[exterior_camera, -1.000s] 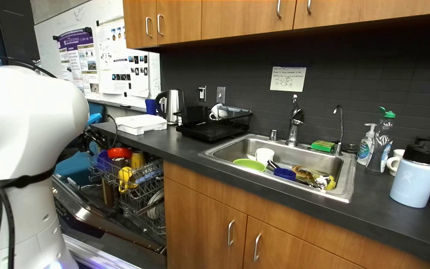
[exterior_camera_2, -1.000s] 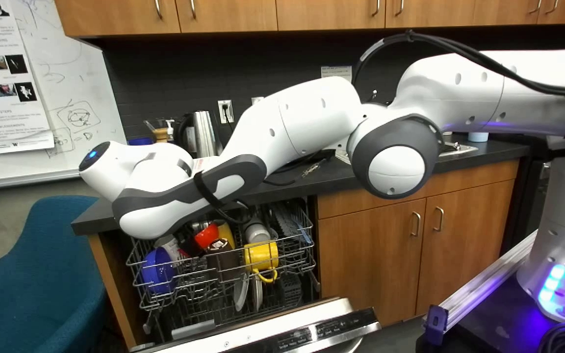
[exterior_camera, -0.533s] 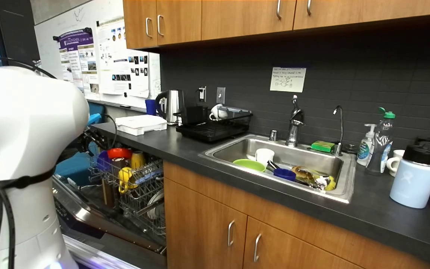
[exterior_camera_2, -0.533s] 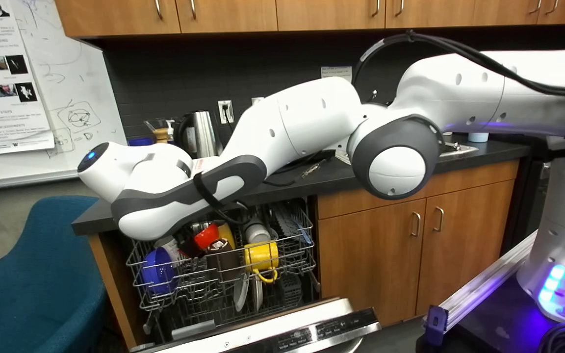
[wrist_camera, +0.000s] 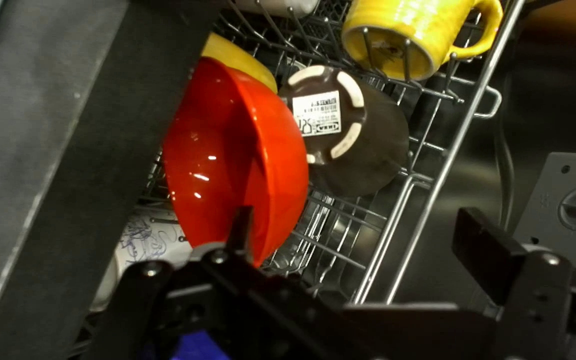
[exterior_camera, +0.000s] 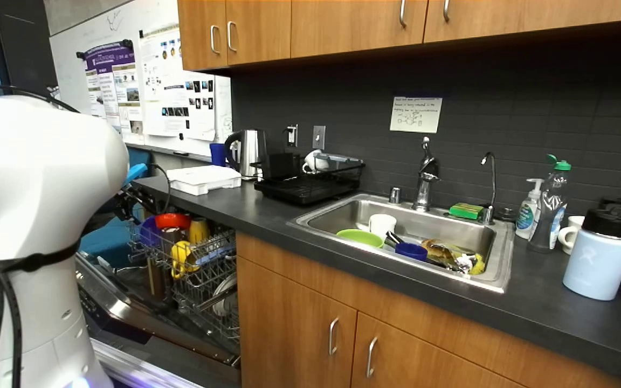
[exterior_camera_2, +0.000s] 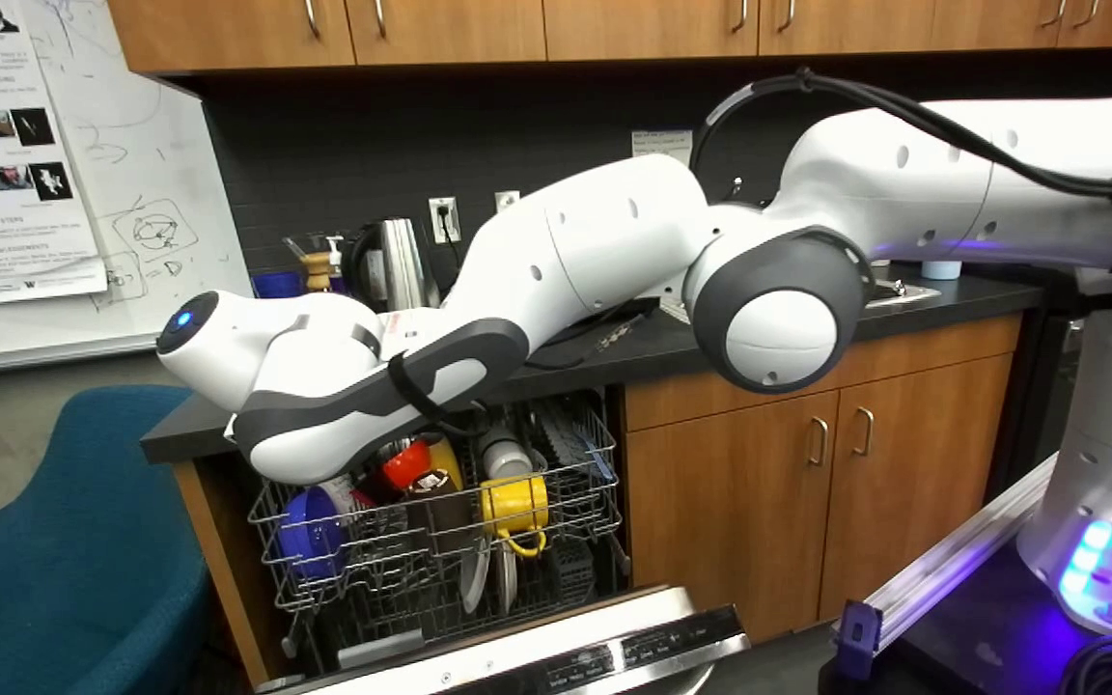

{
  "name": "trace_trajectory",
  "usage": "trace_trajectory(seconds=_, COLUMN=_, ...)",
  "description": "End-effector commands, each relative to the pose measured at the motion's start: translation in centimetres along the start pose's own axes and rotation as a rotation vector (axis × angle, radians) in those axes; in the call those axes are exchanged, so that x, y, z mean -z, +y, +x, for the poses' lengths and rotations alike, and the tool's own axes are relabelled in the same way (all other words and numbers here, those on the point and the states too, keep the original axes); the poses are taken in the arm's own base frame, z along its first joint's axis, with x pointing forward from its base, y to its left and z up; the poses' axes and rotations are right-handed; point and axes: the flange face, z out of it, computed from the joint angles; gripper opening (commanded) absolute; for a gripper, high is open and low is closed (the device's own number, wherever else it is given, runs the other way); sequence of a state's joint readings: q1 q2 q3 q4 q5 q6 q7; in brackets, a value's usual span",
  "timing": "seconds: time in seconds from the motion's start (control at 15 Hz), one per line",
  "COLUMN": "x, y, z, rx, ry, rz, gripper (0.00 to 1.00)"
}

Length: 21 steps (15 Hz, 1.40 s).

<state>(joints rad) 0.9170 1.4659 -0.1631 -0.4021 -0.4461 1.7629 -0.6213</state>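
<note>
The black 2-finger gripper [wrist_camera: 360, 232] has its jaws spread wide and holds nothing. In the wrist view, 1 finger [wrist_camera: 242, 232] overlaps the interior of the glossy red round bowl [wrist_camera: 233, 160], close to its rim; the opposite finger appears past the front rail of the silver wire rack [wrist_camera: 451, 156]. Contact between finger and bowl cannot be confirmed. The bowl sits tilted in the rack, just beside an inverted dark brown vessel with a white label [wrist_camera: 375, 150]. Farther out in the rack are a yellow ceramic mug [wrist_camera: 398, 25], tilted with its base showing, and, in an exterior view, a deep blue round bowl [exterior_camera_2: 311, 536]. The lowered steel dishwasher door [exterior_camera_2: 556, 637] lies below the rack; the black countertop [exterior_camera: 246, 205] runs above it. Change: relative to 0.5 seconds ago, the wrist [exterior_camera_2: 271, 357] of the white jointed robot arm [exterior_camera_2: 604, 232] stands slightly lower in an exterior view. The red bowl shows no displacement in both exterior views. Significance: the change is judged to be a gripper pose adjustment only. Seen from the wrist, the finger gap spans 1 wall of the red bowl; no grip has been made.
</note>
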Motion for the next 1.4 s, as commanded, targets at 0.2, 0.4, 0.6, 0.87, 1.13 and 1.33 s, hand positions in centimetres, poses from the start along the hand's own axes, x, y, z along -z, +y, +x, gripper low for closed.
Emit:
trace_trajectory(seconds=0.2, x=-1.2, y=0.6, z=-0.8, rx=0.022, ry=-0.031, rz=-0.014, gripper=1.0)
trace_trajectory(seconds=0.4, x=-2.1, y=-0.2, z=-0.4, rx=0.035, ry=-0.045, rz=-0.003, gripper=1.0)
trace_trajectory(seconds=0.6, x=-2.9, y=-0.9, z=-0.1, rx=0.066, ry=-0.061, rz=0.0, gripper=1.0)
trace_trajectory(seconds=0.87, x=-2.9, y=-0.8, z=-0.2, rx=0.113, ry=-0.085, rz=-0.021, gripper=1.0)
trace_trajectory(seconds=1.13, x=-3.0, y=-0.5, z=-0.4, rx=0.146, ry=-0.103, rz=-0.044, gripper=1.0)
trace_trajectory(seconds=1.33, x=-2.8, y=-0.7, z=-0.1, rx=0.157, ry=-0.1, rz=-0.049, gripper=1.0)
